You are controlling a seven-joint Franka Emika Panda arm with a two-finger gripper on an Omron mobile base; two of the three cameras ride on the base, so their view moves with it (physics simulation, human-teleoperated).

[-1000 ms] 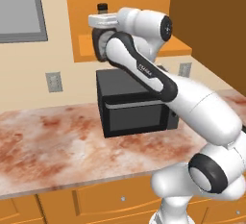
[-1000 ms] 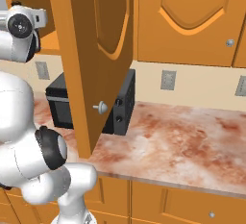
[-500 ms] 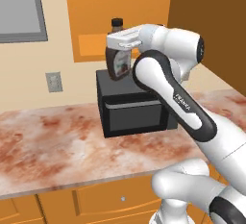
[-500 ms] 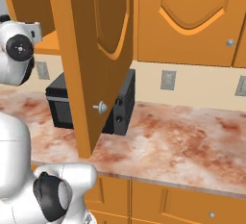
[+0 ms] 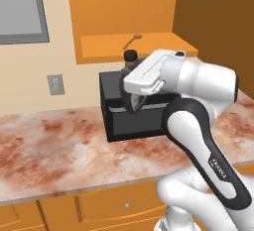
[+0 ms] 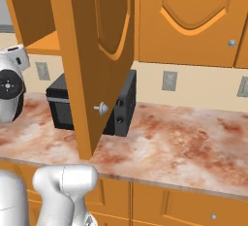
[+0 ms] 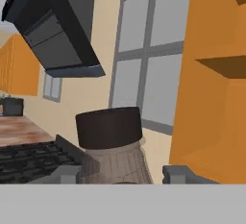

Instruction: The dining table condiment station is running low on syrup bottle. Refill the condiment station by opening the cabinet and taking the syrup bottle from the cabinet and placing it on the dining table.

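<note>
Now | claw [image 5: 133, 97] grips syrup bottle [image 5: 130, 62] | cabinet [image 6: 92, 50] door open

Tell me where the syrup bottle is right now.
The syrup bottle is held in the gripper, out of the open cabinet, in front of the black microwave in the left base view; its black cap fills the hand view's centre.

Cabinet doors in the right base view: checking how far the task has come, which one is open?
The left door, swung out edge-on over the counter, silver knob facing right. The arched door beside it sits shut, flush with the wall cabinets.
</note>
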